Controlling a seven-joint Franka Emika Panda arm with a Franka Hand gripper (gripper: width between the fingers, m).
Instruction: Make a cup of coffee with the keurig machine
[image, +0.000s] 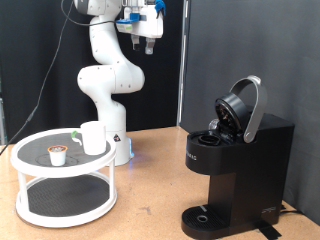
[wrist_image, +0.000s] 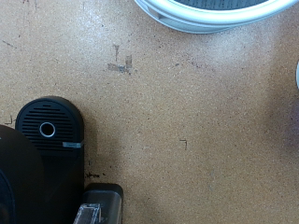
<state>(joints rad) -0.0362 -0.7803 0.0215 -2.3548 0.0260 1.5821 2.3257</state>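
The black keurig machine (image: 240, 155) stands at the exterior view's right with its rounded lid (image: 243, 105) raised open. Its round drip tray (image: 205, 217) is bare; it also shows in the wrist view (wrist_image: 49, 126). The white cup (image: 93, 138) stands on the top shelf of a round white two-tier stand (image: 30, 165) at the exterior view's left. A small pod with a dark top (image: 58, 154) sits beside the cup. My gripper (image: 148, 40) hangs high above the table, between stand and machine, with nothing seen in it. Its fingers do not show in the wrist view.
The wooden table (image: 150, 200) carries both stand and machine. The robot's white base (image: 112, 120) stands just behind the stand. The stand's white rim (wrist_image: 206, 17) shows at the edge of the wrist view. A dark curtain hangs behind the machine.
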